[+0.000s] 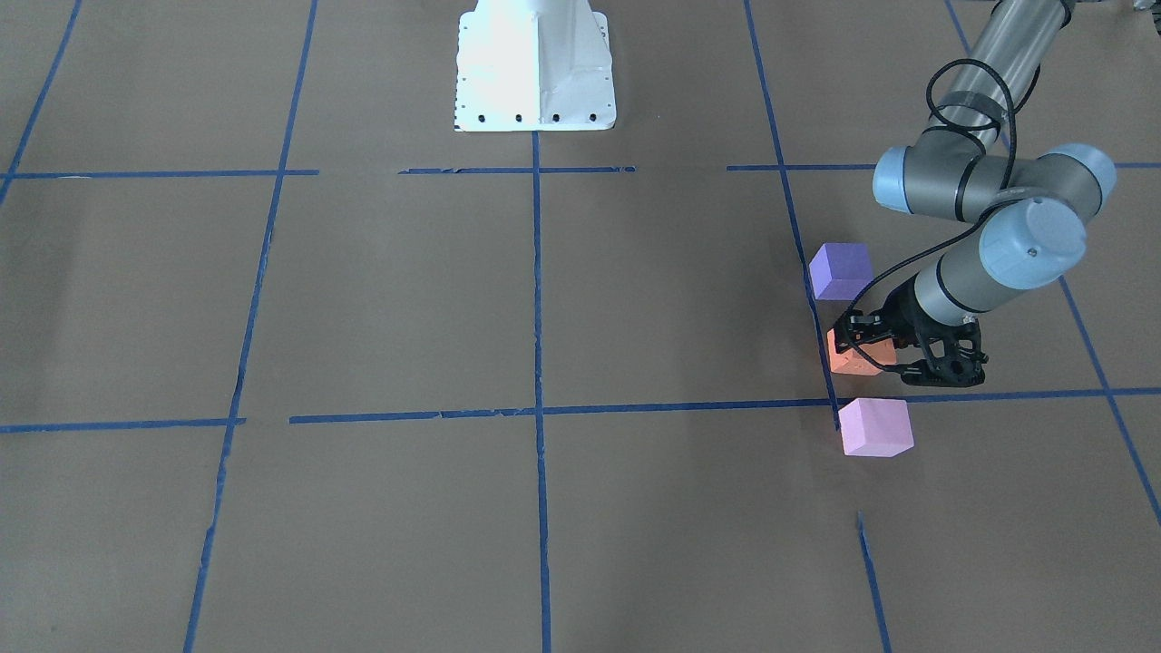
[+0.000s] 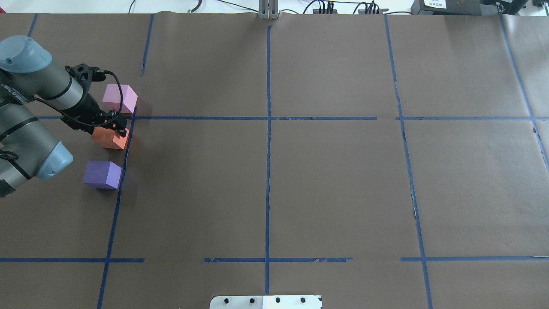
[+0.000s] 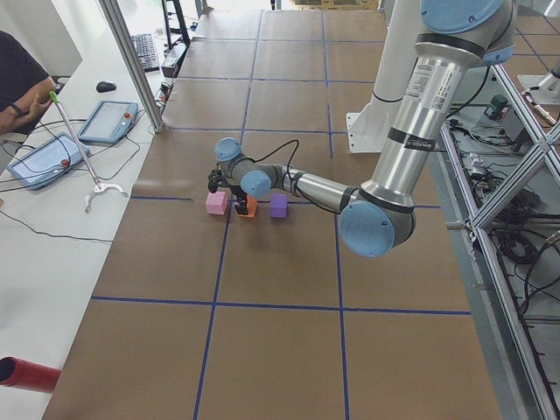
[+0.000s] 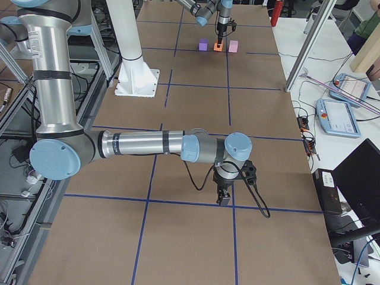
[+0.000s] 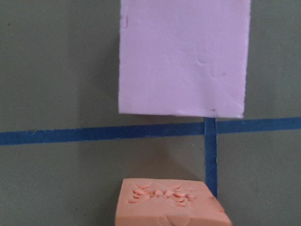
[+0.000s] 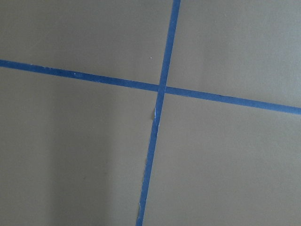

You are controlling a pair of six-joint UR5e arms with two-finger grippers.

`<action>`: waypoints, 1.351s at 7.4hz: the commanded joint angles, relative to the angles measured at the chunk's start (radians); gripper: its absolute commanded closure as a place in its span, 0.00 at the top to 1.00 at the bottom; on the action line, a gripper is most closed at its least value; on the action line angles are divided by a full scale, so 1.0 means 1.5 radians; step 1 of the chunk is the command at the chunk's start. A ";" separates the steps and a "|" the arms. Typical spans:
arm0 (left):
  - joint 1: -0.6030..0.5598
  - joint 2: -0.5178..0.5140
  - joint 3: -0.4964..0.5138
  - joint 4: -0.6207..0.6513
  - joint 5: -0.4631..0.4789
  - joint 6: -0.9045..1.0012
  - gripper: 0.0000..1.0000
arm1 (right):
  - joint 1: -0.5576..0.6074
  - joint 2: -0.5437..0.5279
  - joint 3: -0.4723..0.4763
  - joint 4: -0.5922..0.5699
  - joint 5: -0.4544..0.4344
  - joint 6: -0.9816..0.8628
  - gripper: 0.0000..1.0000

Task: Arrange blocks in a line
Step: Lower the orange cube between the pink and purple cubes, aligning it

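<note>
The three blocks stand in a row along a blue tape line at the robot's left. They are a dark purple block (image 1: 841,270) (image 2: 102,174), an orange block (image 1: 848,360) (image 2: 107,139) in the middle, and a pale pink block (image 1: 875,426) (image 2: 120,98). My left gripper (image 1: 878,349) (image 2: 115,128) reaches down over the orange block with a finger on each side, opening. The block rests on the table. The left wrist view shows the orange block's dented top (image 5: 169,205) and the pink block (image 5: 183,56) beyond it. My right gripper (image 4: 224,199) hangs low over a tape crossing, far from the blocks. I cannot tell whether it is open or shut.
The white robot base (image 1: 535,73) (image 2: 266,301) stands at the table's near middle edge. Blue tape lines (image 6: 160,89) grid the brown table. A side bench holds tablets (image 3: 107,121), with an operator (image 3: 22,83) seated beside it. A metal post (image 3: 131,61) stands at the table's corner.
</note>
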 commanded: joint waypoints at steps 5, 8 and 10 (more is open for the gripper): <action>-0.004 0.007 -0.045 0.010 0.031 -0.018 1.00 | 0.000 0.000 0.000 0.000 0.000 0.000 1.00; -0.008 0.012 -0.074 0.038 0.051 -0.015 1.00 | 0.000 0.000 0.000 0.000 0.000 0.000 1.00; -0.040 0.041 -0.156 0.099 0.051 -0.014 1.00 | 0.000 0.000 0.000 0.000 0.000 0.000 1.00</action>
